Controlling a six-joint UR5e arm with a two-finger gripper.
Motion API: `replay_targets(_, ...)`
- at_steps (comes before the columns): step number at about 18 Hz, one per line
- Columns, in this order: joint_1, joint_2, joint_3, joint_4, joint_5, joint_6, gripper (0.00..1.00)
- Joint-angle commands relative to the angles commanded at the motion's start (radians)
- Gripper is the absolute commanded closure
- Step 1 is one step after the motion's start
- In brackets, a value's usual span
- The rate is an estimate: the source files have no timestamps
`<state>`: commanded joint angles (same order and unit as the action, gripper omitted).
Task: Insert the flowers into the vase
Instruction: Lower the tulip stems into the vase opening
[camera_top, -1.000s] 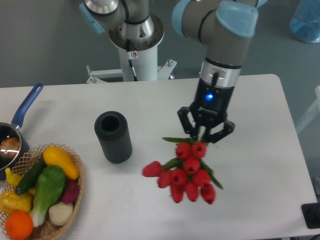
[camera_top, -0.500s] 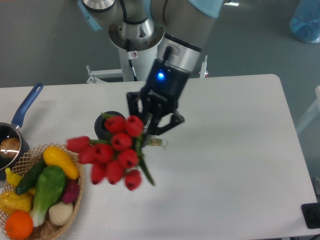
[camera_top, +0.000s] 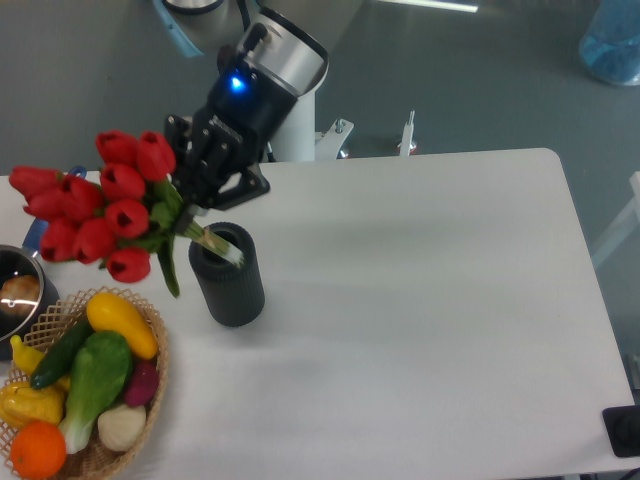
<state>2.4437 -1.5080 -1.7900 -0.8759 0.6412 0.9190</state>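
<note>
The flowers (camera_top: 98, 205), a bunch of red tulips with green stems and leaves, hang tilted up and to the left. Their stem ends (camera_top: 225, 250) reach over the mouth of the vase. The vase (camera_top: 227, 275) is a dark, ribbed cylinder standing upright on the white table, left of centre. My gripper (camera_top: 197, 195) is shut on the stems just above and left of the vase's rim. Whether the stem tips are inside the opening or only above it is unclear.
A wicker basket (camera_top: 150, 375) of colourful vegetables sits at the front left corner. A blue-handled saucepan (camera_top: 22, 280) lies at the left edge, partly behind the blooms. The arm's white base (camera_top: 290, 125) stands behind the table (camera_top: 430, 320).
The arm has swung left and back with the flowers. The bunch has turned from hanging low beside the vase to tilting up-left, with its stem ends now over the vase's mouth.
</note>
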Motion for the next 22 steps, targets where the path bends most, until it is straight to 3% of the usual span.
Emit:
replay_targets(5, -0.014, 0.002, -0.052, 0.003, 0.0, -0.002, 1.0)
replay_targets(22, 0.003, -0.017, -0.074, 0.003, 0.009, 0.009, 1.0)
